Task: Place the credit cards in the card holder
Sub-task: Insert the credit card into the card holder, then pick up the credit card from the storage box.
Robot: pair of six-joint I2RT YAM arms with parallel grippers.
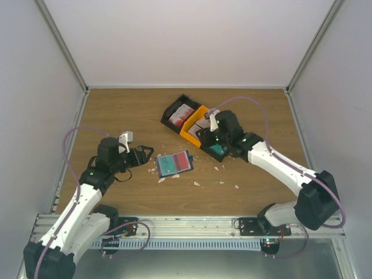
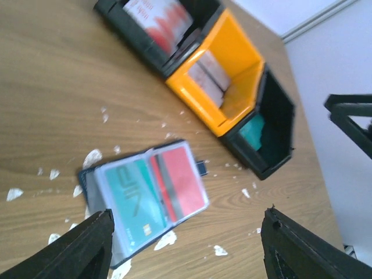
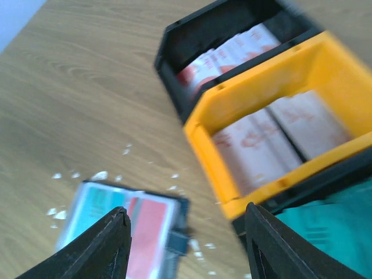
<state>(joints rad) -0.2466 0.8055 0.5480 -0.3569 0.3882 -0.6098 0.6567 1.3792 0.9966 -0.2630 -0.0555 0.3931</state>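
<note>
The card holder [image 1: 174, 163] lies open on the wood. In its clear sleeves sit a teal card [image 2: 125, 200] and a red card [image 2: 183, 180]. My left gripper [image 1: 146, 155] hovers just left of it, open and holding nothing; in the left wrist view the gripper [image 2: 186, 250] has the holder [image 2: 145, 197] partly between its fingers [image 2: 81, 250], below them. My right gripper [image 1: 216, 143] hangs open and empty over the orange tray, its fingers [image 3: 99, 250] wide apart. Red-and-white credit cards [image 3: 232, 52] fill the far black tray. Pale cards [image 3: 273, 133] lie in the orange tray.
Three trays stand in a diagonal row at the back: a black tray [image 1: 179, 113], an orange tray [image 1: 192, 129] and a black tray [image 2: 279, 110] with teal cards [image 3: 331, 226]. Torn white scraps [image 2: 165, 239] litter the wood around the holder.
</note>
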